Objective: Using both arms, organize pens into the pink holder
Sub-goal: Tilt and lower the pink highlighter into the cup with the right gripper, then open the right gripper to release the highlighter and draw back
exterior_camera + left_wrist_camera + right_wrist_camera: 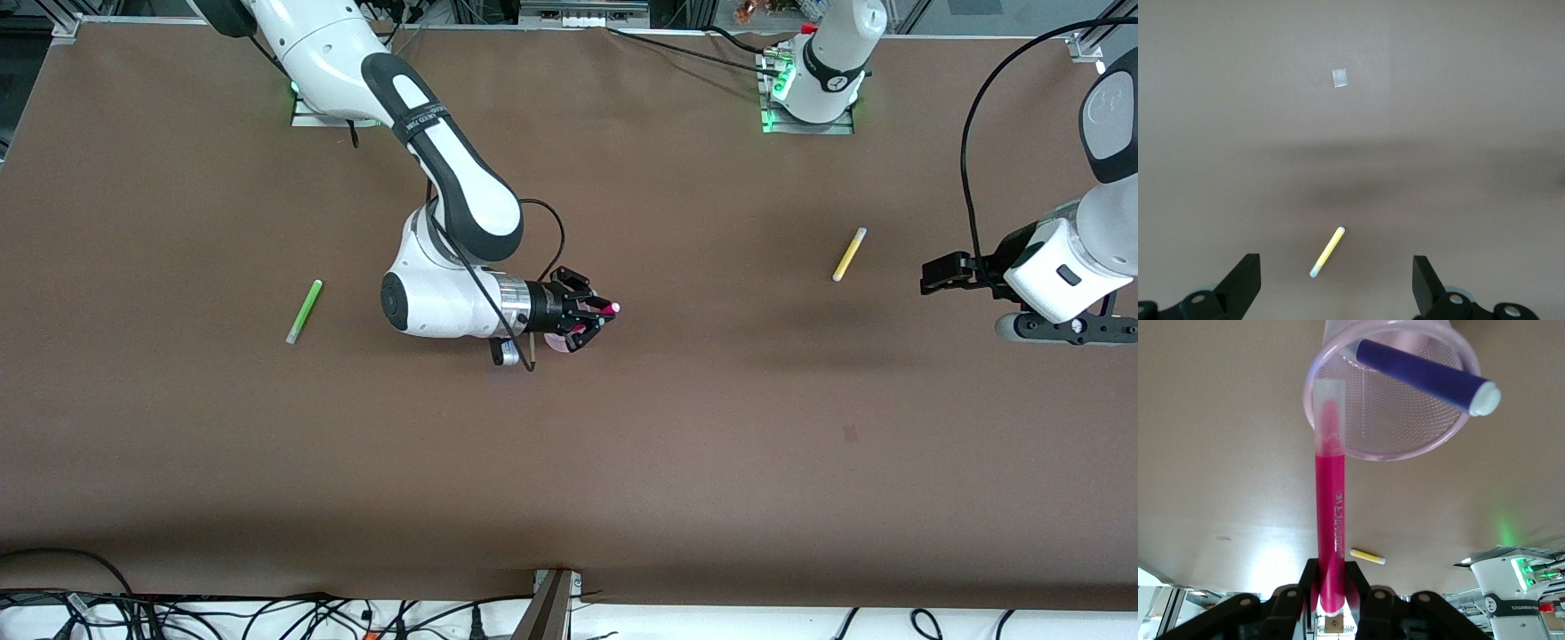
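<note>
Pink holder [1395, 400]: purple pen [1425, 373] inside
Right gripper [594, 322]: over holder; fingers clamped on magenta pen [1330, 520]
Left gripper [1337, 293]: fingers wide, above yellow pen [1327, 251]

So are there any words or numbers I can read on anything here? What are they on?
Magenta pen held in the right gripper: white lettering runs along its barrel, too blurred to read.
Right arm: small white print on its black band, too small to read.
Left arm's base: a small round mark and grey print, unreadable.
Purple pen, yellow pen, pink holder: no text visible.
</note>
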`<state>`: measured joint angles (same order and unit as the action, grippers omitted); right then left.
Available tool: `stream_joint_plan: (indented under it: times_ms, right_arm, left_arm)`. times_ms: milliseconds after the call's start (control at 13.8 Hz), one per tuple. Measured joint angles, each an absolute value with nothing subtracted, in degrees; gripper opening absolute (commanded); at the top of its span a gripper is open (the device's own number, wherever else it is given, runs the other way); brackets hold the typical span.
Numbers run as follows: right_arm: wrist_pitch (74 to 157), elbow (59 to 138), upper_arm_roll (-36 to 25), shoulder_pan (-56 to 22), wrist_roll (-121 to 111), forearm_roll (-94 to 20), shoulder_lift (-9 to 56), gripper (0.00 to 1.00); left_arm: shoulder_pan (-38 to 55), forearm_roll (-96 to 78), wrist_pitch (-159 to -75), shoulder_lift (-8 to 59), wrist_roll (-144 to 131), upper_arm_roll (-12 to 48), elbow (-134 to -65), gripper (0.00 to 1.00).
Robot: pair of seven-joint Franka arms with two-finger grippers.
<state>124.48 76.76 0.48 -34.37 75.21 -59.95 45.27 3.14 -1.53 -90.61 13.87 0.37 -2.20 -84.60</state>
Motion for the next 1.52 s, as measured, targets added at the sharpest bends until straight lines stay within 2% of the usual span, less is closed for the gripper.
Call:
stream_joint_plan:
  times_ms: [506, 579, 868, 940, 1085, 1157, 1230, 1519]
  right_arm:
    - [124.5, 77.4, 0.5, -34.5, 75.2, -59.9, 45.3, 0.0]
    - [124.5, 77.4, 0.5, -34.5, 75.2, -59.9, 45.3, 0.04]
    - [124.5, 78.5, 0.5, -34.5, 75.2, -59.5, 45.3, 0.07]
    - [124.5, 78.9, 0.5, -34.5, 75.2, -59.4, 45.3, 0.1]
    - [124.5, 79.3, 0.5, -34.5, 75.2, -59.3, 45.3, 0.42]
    - [124.5, 79.3, 0.5, -34.5, 75.2, -59.3, 45.3, 0.76]
    - [124.5, 79.3, 0.5, -34.5, 75.2, -58.9, 45.3, 1.0]
    - [124.5, 79.3, 0.5, -34.5, 75.2, -56.9, 45.3, 1.0]
  left_arm:
    - [3.3, -1.5, -90.6, 13.9, 0.4, -2.2, -84.9, 1.0]
    - [3.3, -1.5, -90.7, 13.9, 0.4, -2.2, -84.9, 1.0]
    - [3.3, -1.5, -90.7, 13.9, 0.4, -2.2, -85.0, 1.0]
    - [3.3, -1.5, -90.7, 13.9, 0.4, -2.2, -85.1, 1.0]
    - [3.3, -1.5, -90.7, 13.9, 0.4, -2.2, -85.1, 1.0]
    - [3.3, -1.5, -90.7, 13.9, 0.4, -2.2, -85.1, 1.0]
    - [3.3, -1.5, -90.7, 13.9, 0.4, -2.2, -85.1, 1.0]
    - [3.3, -1.5, -90.7, 13.9, 0.4, -2.2, -85.1, 1.0]
